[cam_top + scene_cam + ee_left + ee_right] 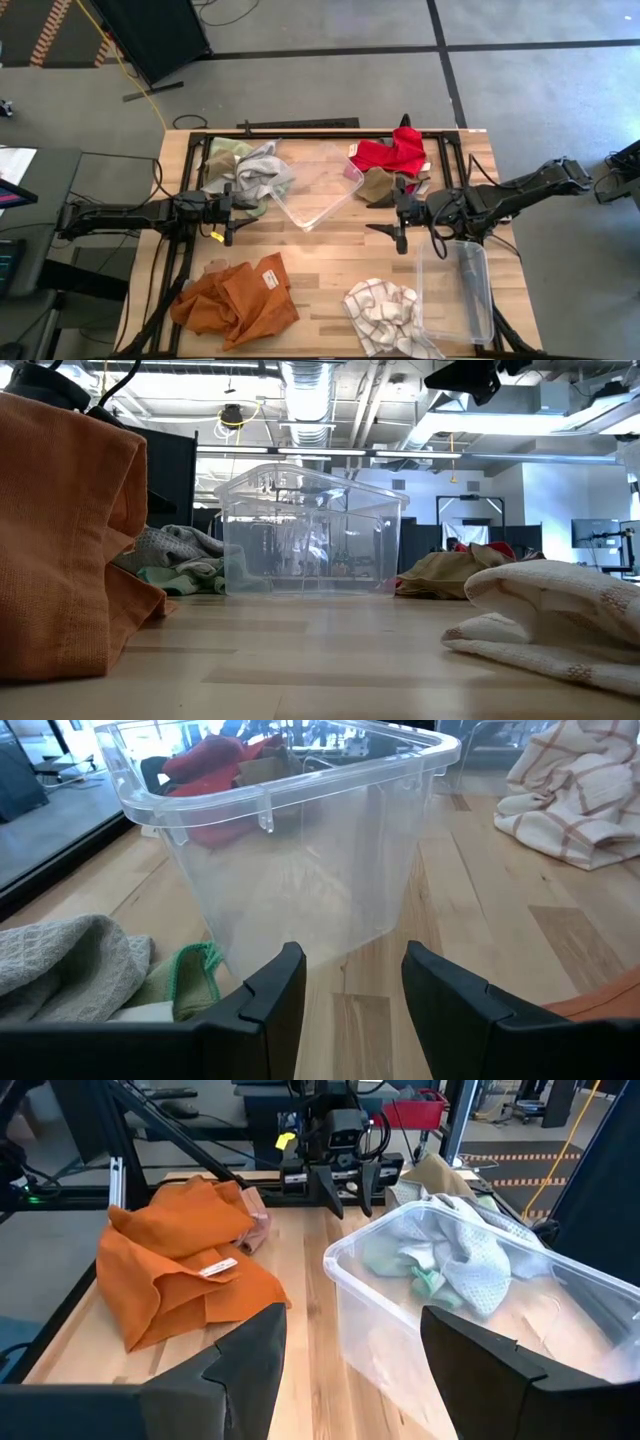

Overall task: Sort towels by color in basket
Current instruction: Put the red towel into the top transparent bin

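Observation:
A clear plastic basket (318,187) stands tilted at the table's middle. My left gripper (229,211) is open just left of it, and in its wrist view the open fingers (350,995) face the basket wall (300,870). My right gripper (398,213) is open just right of it (355,1360). The grey towel (264,172) and pale green towel (224,150) lie left of the basket. The red towel (395,152) and tan-brown towel (380,184) lie to its right. The rust-orange towel (236,300) and the white checked towel (384,314) lie near the near edge.
A second clear bin (456,290) lies at the table's near right, beside the checked towel. Bare wood stays free between the two near towels and in front of the basket (310,530). Dark frame rails run along the table's left and right sides.

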